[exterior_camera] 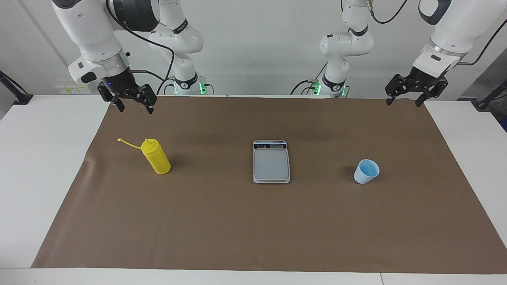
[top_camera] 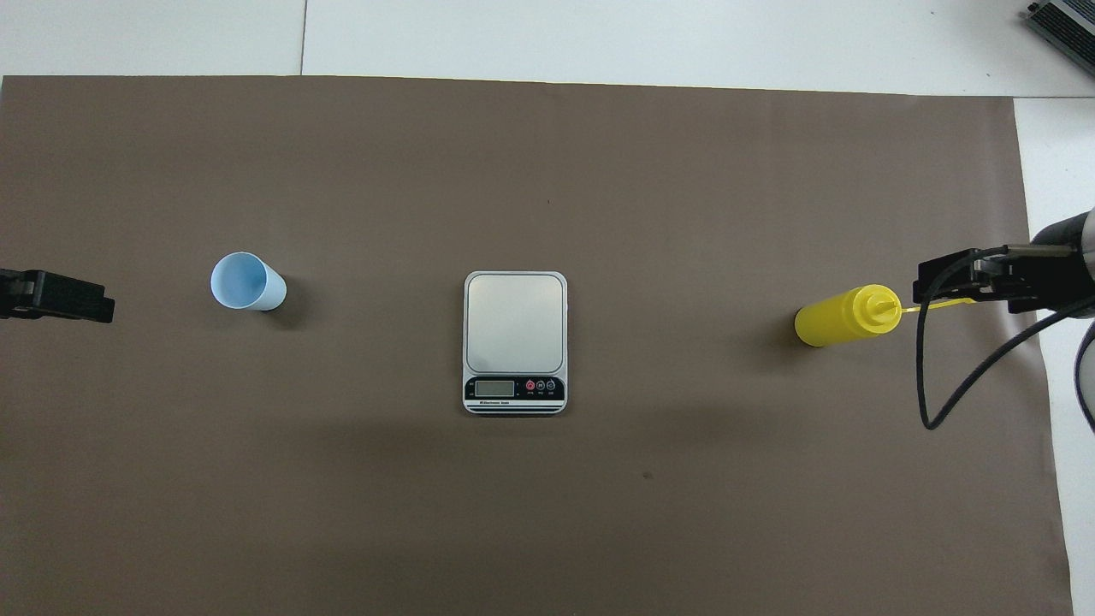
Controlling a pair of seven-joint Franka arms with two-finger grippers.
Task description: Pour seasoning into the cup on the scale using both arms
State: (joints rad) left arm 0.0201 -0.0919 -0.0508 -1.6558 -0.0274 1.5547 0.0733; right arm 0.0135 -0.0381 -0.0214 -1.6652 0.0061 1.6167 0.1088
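The seasoning, a yellow squeeze bottle (exterior_camera: 157, 158) (top_camera: 843, 316), stands upright on the mat toward the right arm's end, its tethered cap (exterior_camera: 120, 139) hanging loose beside the nozzle. The silver-grey scale (exterior_camera: 271, 163) (top_camera: 515, 323) lies mid-mat with a bare plate, its display strip on the side nearer to the robots. A light-blue cup (exterior_camera: 366, 171) (top_camera: 248, 282) stands on the mat toward the left arm's end, apart from the scale. My right gripper (exterior_camera: 135, 107) (top_camera: 975, 282) hangs open in the air above the mat's edge by the bottle. My left gripper (exterior_camera: 404, 102) (top_camera: 56, 295) hangs open, holding nothing.
A brown mat (exterior_camera: 253, 229) covers most of the white table (exterior_camera: 35, 166), with white margins at both ends. Black cable loops from the right arm (top_camera: 928, 402). A dark device corner (top_camera: 1065, 21) sits on the table's edge farthest from the robots.
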